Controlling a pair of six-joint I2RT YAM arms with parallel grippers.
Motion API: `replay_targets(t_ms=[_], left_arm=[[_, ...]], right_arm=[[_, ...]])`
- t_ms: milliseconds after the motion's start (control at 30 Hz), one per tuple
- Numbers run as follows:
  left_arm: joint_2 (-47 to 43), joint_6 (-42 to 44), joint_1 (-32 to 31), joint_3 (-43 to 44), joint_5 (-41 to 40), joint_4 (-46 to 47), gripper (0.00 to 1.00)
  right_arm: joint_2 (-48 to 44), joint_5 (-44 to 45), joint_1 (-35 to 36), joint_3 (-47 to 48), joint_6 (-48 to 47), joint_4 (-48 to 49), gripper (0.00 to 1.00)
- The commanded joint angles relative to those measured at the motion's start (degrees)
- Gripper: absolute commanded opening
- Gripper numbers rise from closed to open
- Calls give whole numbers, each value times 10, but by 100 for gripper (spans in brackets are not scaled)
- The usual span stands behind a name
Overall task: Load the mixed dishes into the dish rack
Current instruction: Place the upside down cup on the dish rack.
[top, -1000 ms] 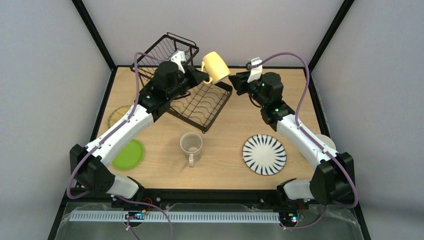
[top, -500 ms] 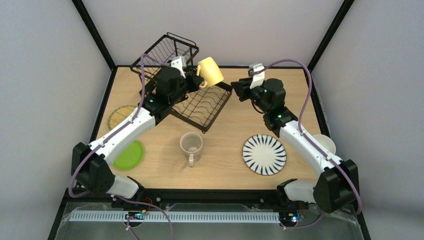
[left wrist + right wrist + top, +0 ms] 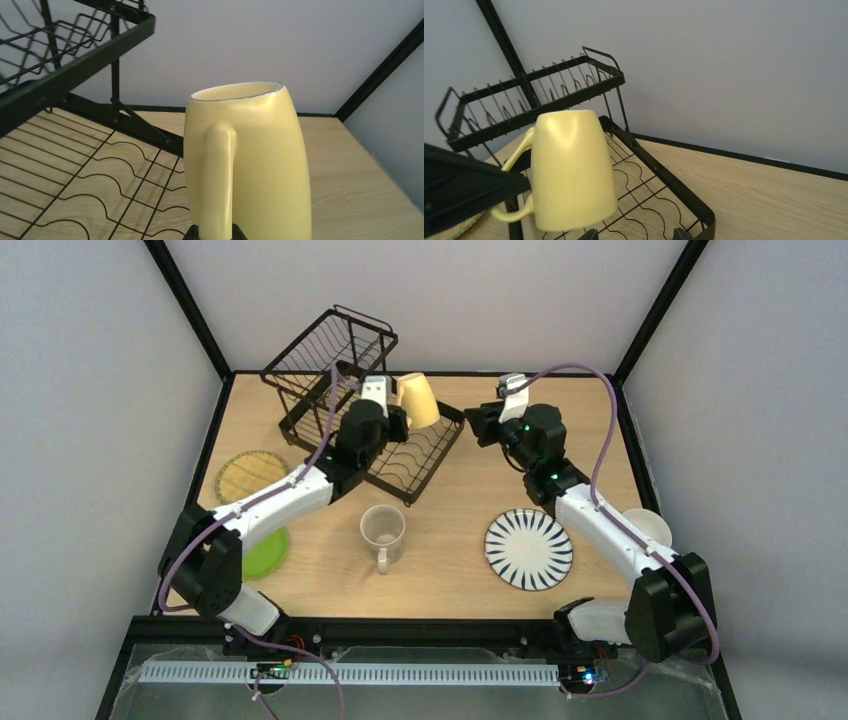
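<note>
The left gripper (image 3: pixel 397 419) is clamped on the handle of the yellow mug (image 3: pixel 418 400), which hangs base-up, it seems, over the dish rack's (image 3: pixel 405 468) far right corner, at 12 o'clock on the table.

A handle-only pinch lets the mug swivel. If it comes down on the rim wire it could tip out onto the wood, and the raised basket at its 9 o'clock leaves little room.

The right gripper (image 3: pixel 478 424) waits spread and empty at the mug's 3 o'clock, close enough to get bumped.

Beige mug (image 3: pixel 382 530), striped plate (image 3: pixel 529 548), lime-green plate (image 3: pixel 265 550) and woven plate (image 3: pixel 248 473) lie outside the rack, none in the way.
</note>
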Motion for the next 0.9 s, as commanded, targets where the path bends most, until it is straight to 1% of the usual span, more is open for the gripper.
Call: replay_targets(t_ms=[0,133,300,467,867], left_arm=[[27,86,-34,8,-69,129,2],[61,116,-46,3,-107,159,2],[95,126,-47,-23,-165,209,2],[135,131,-47,-29,-213,255,2],[224,132,-48,-10,-241,319,2]], right_arm=[[34,34,-1,7,10,44,85],[64,47,-1,24,6,67,85],[102,68,-1,36,2,100,85],[147,85,-1,59,5,123,86],[235,80,-2,109,-5,153,86]])
